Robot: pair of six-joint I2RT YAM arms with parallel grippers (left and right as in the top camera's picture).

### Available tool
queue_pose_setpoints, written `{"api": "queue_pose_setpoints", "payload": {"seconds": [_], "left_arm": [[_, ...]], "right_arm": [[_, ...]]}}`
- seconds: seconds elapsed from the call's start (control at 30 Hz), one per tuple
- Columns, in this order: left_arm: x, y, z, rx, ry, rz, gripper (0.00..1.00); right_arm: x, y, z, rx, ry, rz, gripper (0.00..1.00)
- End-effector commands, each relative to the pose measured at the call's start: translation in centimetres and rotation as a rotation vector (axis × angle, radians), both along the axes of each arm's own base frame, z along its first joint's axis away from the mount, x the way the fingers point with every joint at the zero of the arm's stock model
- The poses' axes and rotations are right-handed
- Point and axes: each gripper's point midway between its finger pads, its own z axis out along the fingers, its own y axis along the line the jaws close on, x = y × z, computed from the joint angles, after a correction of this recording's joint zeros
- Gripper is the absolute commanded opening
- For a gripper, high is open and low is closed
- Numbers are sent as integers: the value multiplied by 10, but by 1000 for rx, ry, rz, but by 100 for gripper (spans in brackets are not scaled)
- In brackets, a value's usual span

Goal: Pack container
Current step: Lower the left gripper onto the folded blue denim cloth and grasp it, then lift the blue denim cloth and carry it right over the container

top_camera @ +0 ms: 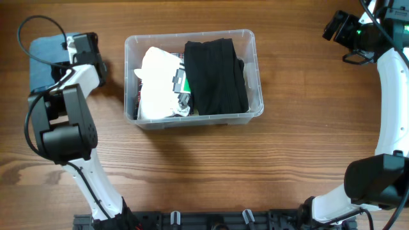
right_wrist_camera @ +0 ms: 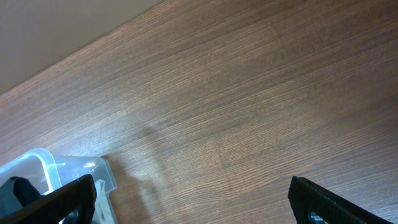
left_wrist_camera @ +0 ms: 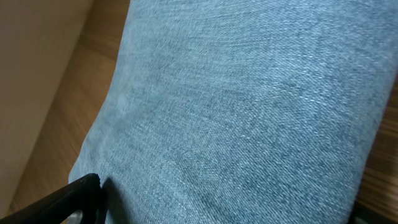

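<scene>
l gripper (left_wrist_camera: 227,208) spread low over folded denim (top_camera: 41,59), prob lining up pickup | container (top_camera: 192,121) part full | r gripper (right_wrist_camera: 193,199) spread, parked aside, out of the way

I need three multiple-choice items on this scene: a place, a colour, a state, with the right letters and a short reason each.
1. Where does the black garment lie?
A) in the bin, on the side nearer the right arm
B) outside the bin
C) on the floor

2. What colour is the cloth below the left pincer?
A) red
B) blue
C) yellow

3. How is the right pincer?
A) shut on a sock
B) shut, empty
C) open, empty

Key: 1 A, it fills that side of the bin; 2 B, the left wrist view shows blue denim; 3 C, its fingers stand wide apart over the bare table.
</scene>
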Motion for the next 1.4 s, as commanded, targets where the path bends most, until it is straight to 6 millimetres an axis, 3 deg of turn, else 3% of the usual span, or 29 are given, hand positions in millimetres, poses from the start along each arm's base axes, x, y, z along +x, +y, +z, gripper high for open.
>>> {"api": "queue_pose_setpoints", "payload": {"seconds": [0.0, 0.13, 0.2, 0.43, 0.47, 0.6, 0.67, 0.8, 0.9, 1.07, 1.2, 1.37], "left_arm": [[-20, 30, -24, 4, 65, 62, 100], [-26, 34, -42, -26, 92, 69, 100], [-24, 30, -46, -39, 94, 55, 95], [-15, 11, -44, -40, 93, 19, 87], [-11, 3, -43, -45, 75, 16, 69], [-5, -7, -38, -54, 35, 19, 20], [-2, -12, -35, -53, 28, 11, 11], [1, -14, -23, -50, 10, 5, 11], [6, -16, 4, -41, -39, -2, 11], [13, -31, 94, -34, -205, -43, 11], [5, -68, 170, -172, -386, -116, 8], [-14, -137, 227, -586, -561, -284, 4]], "right_arm": [[1, -1, 1, -4, -3, -16, 100], [1, -1, 1, -4, -3, -16, 100], [1, -1, 1, -5, -3, -16, 100], [1, -1, 1, -4, -2, -16, 100], [1, -1, 1, -4, -3, -16, 100], [1, -1, 1, -4, -3, -16, 100], [1, -1, 1, -4, -2, -16, 100], [1, -1, 1, -4, -3, -16, 100], [1, -1, 1, -4, -3, -16, 100], [1, -1, 1, -4, -3, -16, 100], [1, -1, 1, -4, -3, -17, 100], [1, -1, 1, -5, -3, -16, 100]]}}
